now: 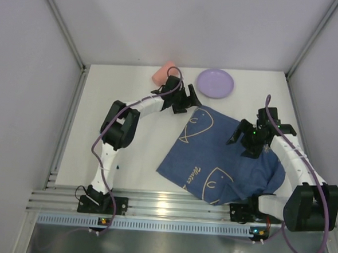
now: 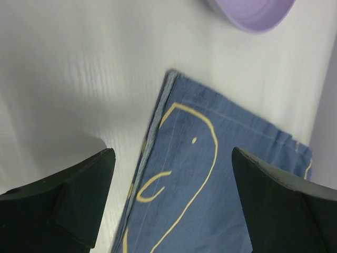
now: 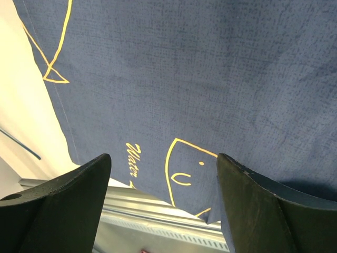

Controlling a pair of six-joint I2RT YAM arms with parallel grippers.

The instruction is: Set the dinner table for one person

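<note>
1. Worktop [image 1: 102, 99]: big plain white surface that everything sits on, and it fills the view from the arm bases to the back wall. There's bare space on the left side to slide things into.
2. Blue cloth [image 1: 213, 158]: it lies skewed right of centre, with one corner pointing at the far edge. The near edge hangs over the metal rail [image 1: 170, 204] at the front. I'd say squaring this up as the placemat is the step in hand. The near right corner by the right arm's base looks bunched, but honestly it's half hidden and I can't tell for sure.
3. Purple plate [image 1: 214, 83]: sits at the far edge just beyond the cloth's far corner, not touching it. Leave it alone until the cloth is flat.
4. Pink cup [image 1: 162, 74]: on its side near the back, left of the plate.
5. Left pincer [image 2: 172, 158]: jaws wide apart and holding nothing, hovering over that far corner. Drop straight down and pinch the hem, not the middle of the cloth.
6. Right pincer [image 3: 163, 161]: also spread apart and empty, over the cloth's right half. Grab an edge here, then have both arms pull away from the rail together so nothing wrinkles.
</note>
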